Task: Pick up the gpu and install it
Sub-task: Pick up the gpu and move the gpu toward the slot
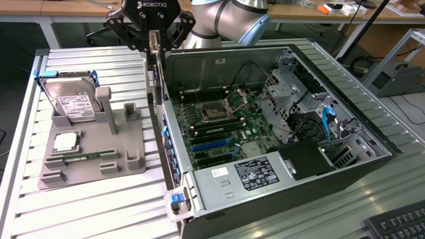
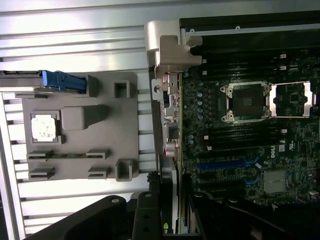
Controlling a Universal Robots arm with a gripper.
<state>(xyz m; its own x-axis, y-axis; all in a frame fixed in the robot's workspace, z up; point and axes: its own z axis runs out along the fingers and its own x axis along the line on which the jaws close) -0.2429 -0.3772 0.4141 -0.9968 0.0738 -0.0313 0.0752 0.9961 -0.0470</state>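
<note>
1. Gripper (image 1: pixel 155 49) is up at the far end of the open computer case (image 1: pixel 345 169), jaws pinched on the gpu (image 1: pixel 155 74).
2. The gpu hangs upright and edge-on along the case wall on the exterior view's left, between the grey tray (image 1: pixel 126 144) and the motherboard (image 1: pixel 219 124).
3. Wrist view: the card's thin edge runs out from between the fingers (image 2: pixel 150 200), beside the blue slots (image 2: pixel 225 164), seated in none.
4. The tray holds the hard drive (image 1: pixel 71 102), a processor chip (image 1: pixel 64 142) and a memory stick (image 1: pixel 83 158).
</note>
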